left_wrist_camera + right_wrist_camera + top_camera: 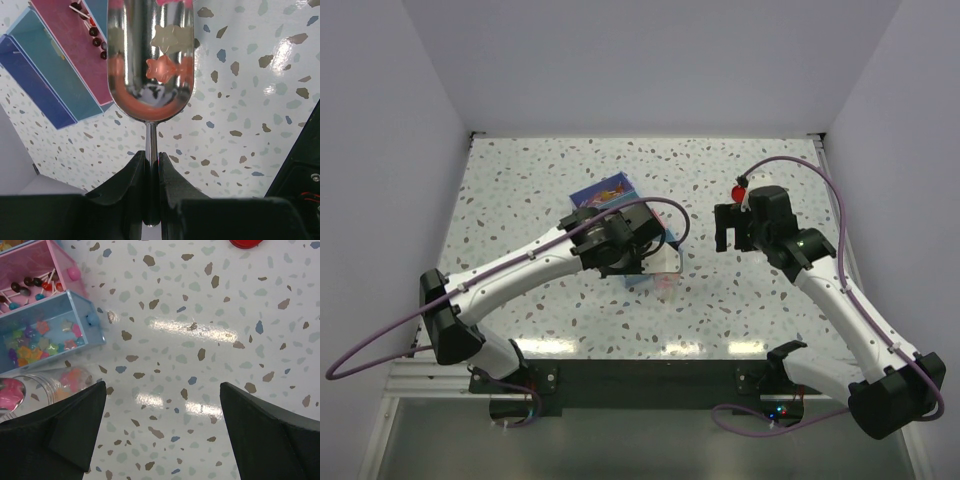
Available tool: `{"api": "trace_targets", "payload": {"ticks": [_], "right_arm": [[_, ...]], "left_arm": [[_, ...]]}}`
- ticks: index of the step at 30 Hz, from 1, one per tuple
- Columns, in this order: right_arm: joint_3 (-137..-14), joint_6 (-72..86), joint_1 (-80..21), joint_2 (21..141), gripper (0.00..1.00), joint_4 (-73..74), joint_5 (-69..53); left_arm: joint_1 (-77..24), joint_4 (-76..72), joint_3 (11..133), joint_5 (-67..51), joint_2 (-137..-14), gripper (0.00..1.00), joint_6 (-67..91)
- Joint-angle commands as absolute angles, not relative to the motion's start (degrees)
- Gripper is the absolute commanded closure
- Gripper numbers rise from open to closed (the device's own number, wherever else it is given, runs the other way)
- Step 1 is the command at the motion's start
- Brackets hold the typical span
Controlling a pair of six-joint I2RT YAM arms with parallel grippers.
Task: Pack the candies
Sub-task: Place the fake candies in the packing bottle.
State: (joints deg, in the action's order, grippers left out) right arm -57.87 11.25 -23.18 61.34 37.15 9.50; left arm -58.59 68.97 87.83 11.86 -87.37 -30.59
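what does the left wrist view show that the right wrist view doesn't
Only left wrist: the left pincer shut on a metal scoop by its handle, star-shaped candies in its bowl. Only right wrist: the open right pincer, a blue tray of mixed candies, a clear jar near it, and a red lid at the top edge. Both: the speckled table and the pink tray with lollipops.
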Motion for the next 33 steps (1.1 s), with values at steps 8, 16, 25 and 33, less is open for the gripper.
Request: {"api": "trace_targets", "payload": {"ticks": [8, 16, 25, 33], "right_arm": [[-57.66, 10.81, -23.03, 60.73, 0.01, 34.72, 8.88], [-57.66, 11.07, -23.03, 61.17, 0.01, 34.19, 8.26], [-57.57, 11.07, -23.03, 61.52, 0.01, 33.66, 7.3], [-58.8, 10.37, -23.03, 62.49, 0.02, 32.96, 0.54]], "left_arm": [[-61.43, 70.14, 90.44, 17.22, -87.37, 1.0, -29.88], [-63.89, 70.75, 90.62, 20.39, -87.89, 1.0, -30.23], [-64.95, 70.58, 90.7, 22.67, -87.8, 1.0, -30.76], [-64.43, 69.79, 90.61, 23.29, -85.78, 1.0, -29.97]]}}
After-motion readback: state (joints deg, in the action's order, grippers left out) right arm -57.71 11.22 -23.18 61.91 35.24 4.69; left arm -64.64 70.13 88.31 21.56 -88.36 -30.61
